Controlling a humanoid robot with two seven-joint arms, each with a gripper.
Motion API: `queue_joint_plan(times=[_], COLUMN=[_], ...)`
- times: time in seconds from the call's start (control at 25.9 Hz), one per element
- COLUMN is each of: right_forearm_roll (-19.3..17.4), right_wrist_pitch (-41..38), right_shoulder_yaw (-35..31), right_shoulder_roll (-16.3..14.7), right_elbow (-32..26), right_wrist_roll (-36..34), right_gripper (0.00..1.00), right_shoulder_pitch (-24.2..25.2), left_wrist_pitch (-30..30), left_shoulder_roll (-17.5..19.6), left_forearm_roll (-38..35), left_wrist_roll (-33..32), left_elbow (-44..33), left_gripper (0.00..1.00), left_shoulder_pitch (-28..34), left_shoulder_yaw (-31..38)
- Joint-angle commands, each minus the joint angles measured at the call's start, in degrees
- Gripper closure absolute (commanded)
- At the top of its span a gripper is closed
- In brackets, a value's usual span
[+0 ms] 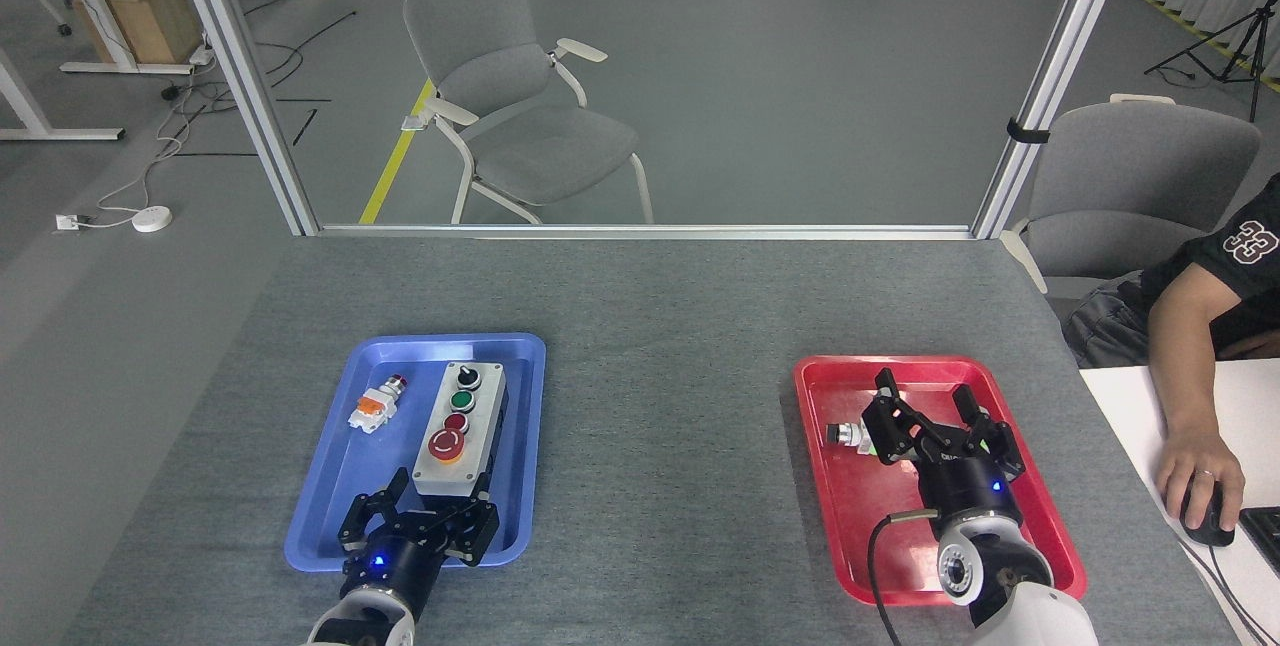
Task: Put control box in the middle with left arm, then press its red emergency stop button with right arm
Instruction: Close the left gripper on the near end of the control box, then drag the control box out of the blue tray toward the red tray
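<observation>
The control box (461,429) lies lengthwise in the blue tray (330,516) at the left, light grey face up. Its red emergency stop button (446,445) sits at the near end of the button row. My left gripper (425,509) hovers open just in front of the box's near end, fingers spread to either side and apart from it. My right gripper (925,401) stands open over the red tray (850,546), holding nothing. The middle (665,426) of the table is grey felt-like surface.
A small white-and-orange push-button part (375,406) lies in the blue tray left of the box. A small metal part (852,436) lies in the red tray by my right gripper. A person's arm (1190,376) rests on a white desk at the right.
</observation>
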Motion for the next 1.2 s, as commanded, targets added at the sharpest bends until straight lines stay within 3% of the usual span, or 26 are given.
queue_joint_plan(times=[0.0,0.77,1.16], right_forearm_roll=[0.00,0.00,0.00], right_wrist_pitch=[0.01,0.00,0.09], right_shoulder_yaw=[0.00,-0.09,-0.09], right_shoulder_roll=[0.00,-0.17,-0.09], right_elbow=[0.00,0.00,0.00], right_wrist_roll=[-0.06,-0.06,-0.06], right_gripper=[0.00,0.00,0.00], right_shoulder_pitch=[0.00,-0.18,-0.18], left_wrist_pitch=[0.00,2.02,3.78], left_shoulder_roll=[-0.31,-3.91,-3.82], left_forearm_roll=[0.00,-0.09,-0.18], left_wrist_roll=[-0.04,-0.13,-0.04], left_elbow=[0.31,15.07,21.58], left_gripper=[0.01,0.01,0.02], left_shoulder_pitch=[-0.50,-9.55,-14.56], left_shoulder_yaw=[-0.76,-1.81,-1.81])
